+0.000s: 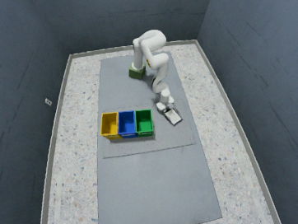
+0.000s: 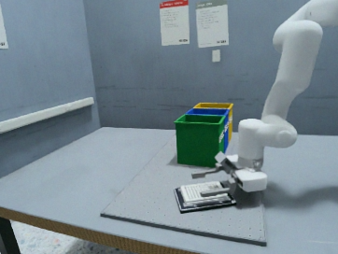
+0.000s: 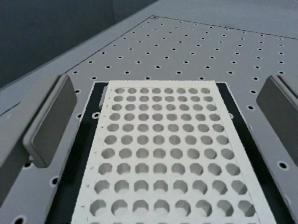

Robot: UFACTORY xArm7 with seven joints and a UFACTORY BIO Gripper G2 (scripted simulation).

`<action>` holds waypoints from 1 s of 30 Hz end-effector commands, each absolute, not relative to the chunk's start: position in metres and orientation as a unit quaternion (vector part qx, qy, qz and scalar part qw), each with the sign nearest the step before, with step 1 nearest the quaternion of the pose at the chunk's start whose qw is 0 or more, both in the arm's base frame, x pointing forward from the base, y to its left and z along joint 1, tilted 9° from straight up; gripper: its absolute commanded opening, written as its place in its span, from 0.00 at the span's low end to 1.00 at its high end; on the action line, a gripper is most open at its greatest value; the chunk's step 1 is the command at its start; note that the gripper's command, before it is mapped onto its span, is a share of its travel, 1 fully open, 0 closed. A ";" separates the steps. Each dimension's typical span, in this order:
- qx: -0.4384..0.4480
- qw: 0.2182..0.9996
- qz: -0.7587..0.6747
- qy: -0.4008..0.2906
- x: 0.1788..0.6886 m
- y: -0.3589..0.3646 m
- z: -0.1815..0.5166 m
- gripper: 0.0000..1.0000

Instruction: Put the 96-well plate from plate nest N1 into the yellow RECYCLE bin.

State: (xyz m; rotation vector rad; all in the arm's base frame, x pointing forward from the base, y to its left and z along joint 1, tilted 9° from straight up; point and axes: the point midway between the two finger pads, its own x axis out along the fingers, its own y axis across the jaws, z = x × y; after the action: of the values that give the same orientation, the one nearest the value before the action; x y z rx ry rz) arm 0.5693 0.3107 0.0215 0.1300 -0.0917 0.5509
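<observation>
The white 96-well plate (image 1: 173,117) (image 2: 191,190) (image 3: 160,145) lies flat in the dark nest (image 3: 82,160), with its wells facing up. My gripper (image 1: 168,109) (image 2: 198,184) (image 3: 167,117) is open, just above the plate. In the wrist view one finger stands to each side of the plate, with a visible gap on both sides, and nothing is held. The yellow bin (image 1: 103,124) (image 2: 232,128) stands upright at the far end of the row of bins from the plate. Its lettering is too small to read.
The blue bin (image 1: 128,135) (image 2: 227,135) stands upright in the middle of the row. The green bin (image 1: 145,134) (image 2: 198,145) stands upright at the end nearest my gripper and the plate. All stand close together on the perforated grey board (image 1: 173,140) (image 2: 140,205).
</observation>
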 end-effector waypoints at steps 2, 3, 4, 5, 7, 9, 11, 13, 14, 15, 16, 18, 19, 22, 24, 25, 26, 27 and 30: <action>0.064 0.959 0.271 -0.048 0.571 0.311 0.023 0.37; 0.064 0.959 0.271 -0.048 0.571 0.311 0.023 0.37; 0.064 0.959 0.271 -0.048 0.571 0.311 0.023 0.37; 0.064 0.959 0.271 -0.048 0.571 0.311 0.023 0.37; 0.064 0.959 0.271 -0.048 0.571 0.311 0.023 0.37; 0.064 0.959 0.271 -0.048 0.571 0.311 0.023 0.37; 0.064 0.959 0.271 -0.048 0.571 0.311 0.023 0.37; 0.064 0.959 0.271 -0.048 0.571 0.311 0.021 0.37; 0.064 0.959 0.271 -0.048 0.571 0.311 0.021 0.37; 0.064 0.959 0.271 -0.048 0.571 0.312 0.020 0.37; 0.064 0.959 0.271 -0.048 0.571 0.312 0.019 0.37; 0.064 0.959 0.271 -0.048 0.571 0.312 0.018 0.37; 0.064 0.959 0.271 -0.048 0.571 0.312 0.017 0.37; 0.064 0.959 0.271 -0.048 0.571 0.312 0.015 0.37; 0.064 0.959 0.271 -0.048 0.571 0.312 0.015 0.37; 0.064 0.959 0.271 -0.048 0.571 0.312 0.015 0.37; 0.064 0.959 0.271 -0.048 0.571 0.312 0.014 0.37; 0.064 0.959 0.271 -0.048 0.571 0.313 0.013 0.37; 0.064 0.959 0.271 -0.048 0.572 0.313 0.011 0.37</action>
State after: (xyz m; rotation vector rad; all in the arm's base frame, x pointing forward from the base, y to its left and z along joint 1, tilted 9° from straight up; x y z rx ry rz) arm 0.5703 0.3124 0.0116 0.1301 -0.0932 0.5508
